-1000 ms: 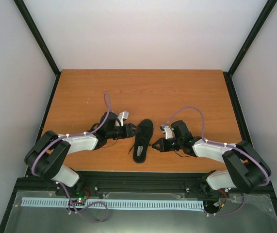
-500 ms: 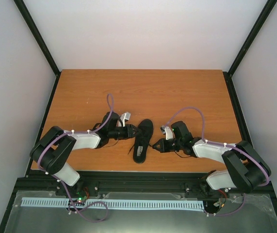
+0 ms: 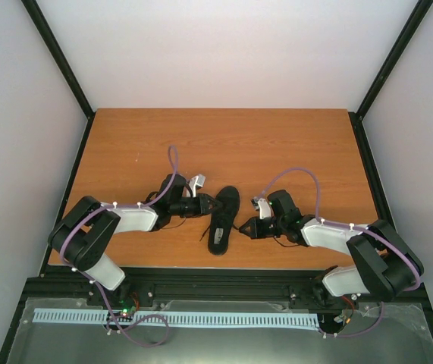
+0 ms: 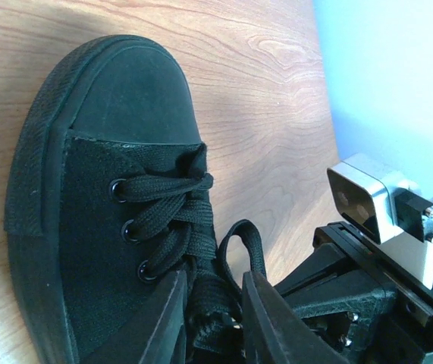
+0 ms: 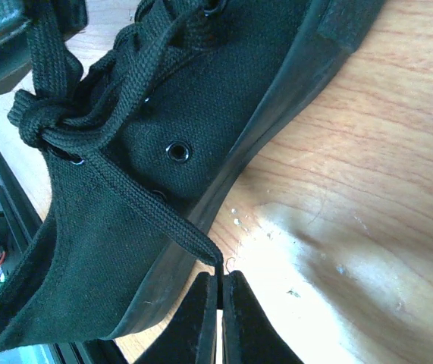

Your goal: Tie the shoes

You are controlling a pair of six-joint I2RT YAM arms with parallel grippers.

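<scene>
Beside the shoe (image 3: 224, 220), a lace tip (image 5: 203, 247) barely pinched by the right pincer (image 5: 218, 277) may be lost when pulled; whether the left pincer (image 4: 214, 292) is clamped cannot be told.

Wood-grain bench (image 3: 277, 144), orange-brown. One black shoe (image 3: 222, 220) stands on its sole near the centre, towards the near edge, toe pointing away and slightly right. A lace (image 3: 204, 236) trails off the shoe's left side onto the wood.
</scene>
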